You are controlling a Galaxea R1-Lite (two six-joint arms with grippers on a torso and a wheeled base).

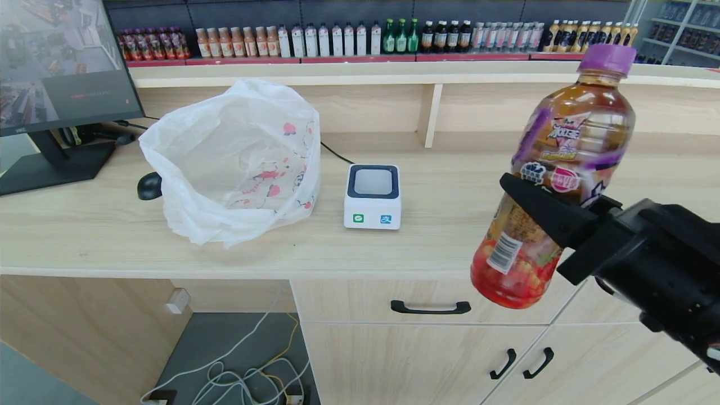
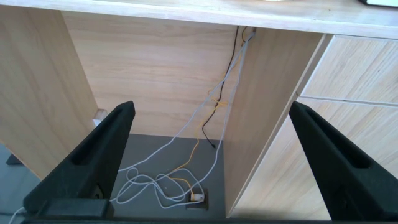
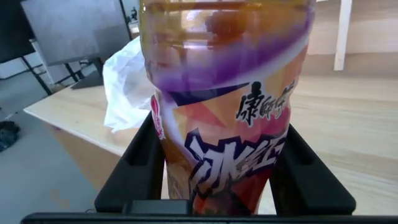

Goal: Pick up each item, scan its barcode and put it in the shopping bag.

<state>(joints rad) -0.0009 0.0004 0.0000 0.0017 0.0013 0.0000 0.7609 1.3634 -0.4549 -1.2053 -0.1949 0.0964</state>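
Observation:
A tea bottle (image 1: 557, 174) with a purple cap and a red-tinted base hangs tilted in the air at the right, above the counter's front edge. My right gripper (image 1: 548, 216) is shut on its middle; the barcode faces my head camera. In the right wrist view the bottle (image 3: 227, 106) sits between the black fingers (image 3: 134, 165). The white scanner box (image 1: 372, 196) stands mid-counter, left of the bottle. The open white shopping bag (image 1: 236, 160) stands left of the scanner. My left gripper (image 2: 211, 162) is open and holds nothing, out in front of the counter and higher than its top, with the cabinet's open bay in its camera's view.
A monitor (image 1: 56, 67) on its stand occupies the counter's far left, with a black mouse (image 1: 149, 185) beside the bag. A raised shelf (image 1: 427, 73) runs behind the counter. Drawers and doors (image 1: 430, 306) lie below; loose cables (image 2: 174, 180) lie on the floor.

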